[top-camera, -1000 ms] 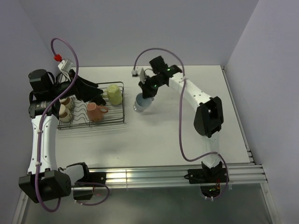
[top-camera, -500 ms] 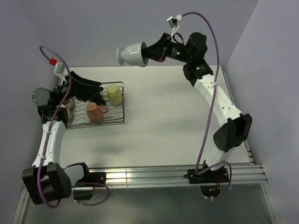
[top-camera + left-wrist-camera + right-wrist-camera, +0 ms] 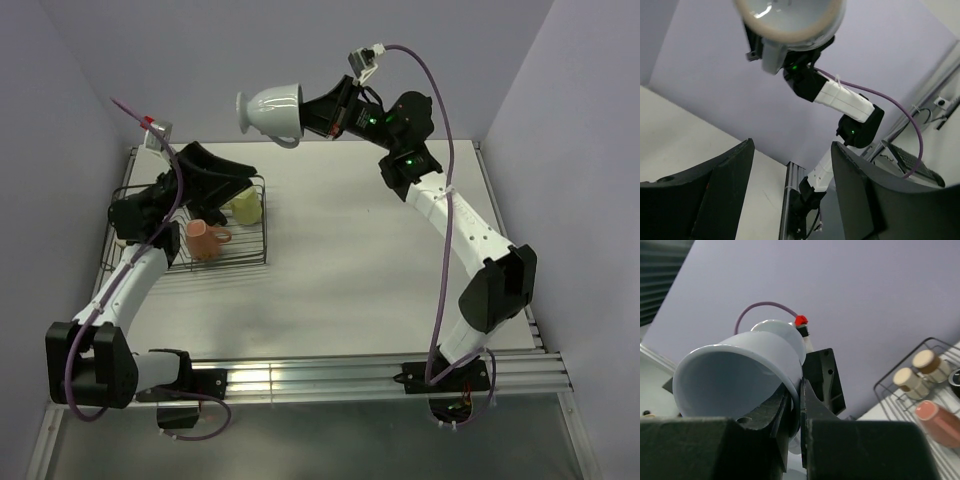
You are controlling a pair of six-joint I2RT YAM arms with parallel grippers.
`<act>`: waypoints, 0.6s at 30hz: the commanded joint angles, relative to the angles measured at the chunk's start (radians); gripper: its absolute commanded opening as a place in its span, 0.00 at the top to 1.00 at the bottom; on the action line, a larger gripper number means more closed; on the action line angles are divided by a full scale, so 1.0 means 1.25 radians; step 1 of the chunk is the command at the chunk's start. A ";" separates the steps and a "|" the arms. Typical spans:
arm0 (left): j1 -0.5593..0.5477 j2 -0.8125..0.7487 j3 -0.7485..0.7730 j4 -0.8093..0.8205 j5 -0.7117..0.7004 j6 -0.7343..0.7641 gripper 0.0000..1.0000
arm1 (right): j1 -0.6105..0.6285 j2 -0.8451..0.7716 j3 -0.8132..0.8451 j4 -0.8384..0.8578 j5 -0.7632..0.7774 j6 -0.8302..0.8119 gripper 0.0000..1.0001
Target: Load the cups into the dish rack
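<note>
My right gripper (image 3: 305, 116) is raised high over the table's back and is shut on the rim of the light blue mug (image 3: 268, 109), held on its side. In the right wrist view the fingers (image 3: 812, 415) pinch the mug's wall (image 3: 735, 375). My left gripper (image 3: 240, 178) is open and empty above the dish rack (image 3: 240, 262), pointing up at the mug's base (image 3: 790, 17). The rack holds the pink cup (image 3: 204, 240) and the pale yellow mug (image 3: 243, 203). Two brown cups (image 3: 920, 371) lie in the rack in the right wrist view. I cannot make out the black cup.
The rack stands at the table's left side, close to the left wall. The purple cable (image 3: 440, 250) hangs along the right arm. A metal rail (image 3: 350, 375) runs along the near edge by the arm bases.
My right gripper has carried the mug from the table high up and a little left. My left arm has swung up and right, so its open gripper now sits over the rack.
</note>
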 commanded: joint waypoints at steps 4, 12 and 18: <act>-0.040 0.012 0.106 0.076 -0.100 0.085 0.37 | 0.073 -0.059 0.070 0.057 0.071 0.060 1.00; -0.080 0.042 0.181 0.017 -0.137 0.132 0.50 | 0.096 -0.032 0.098 0.030 0.094 0.068 1.00; -0.089 0.048 0.202 0.025 -0.135 0.132 0.57 | 0.115 -0.019 0.113 0.036 0.093 0.070 1.00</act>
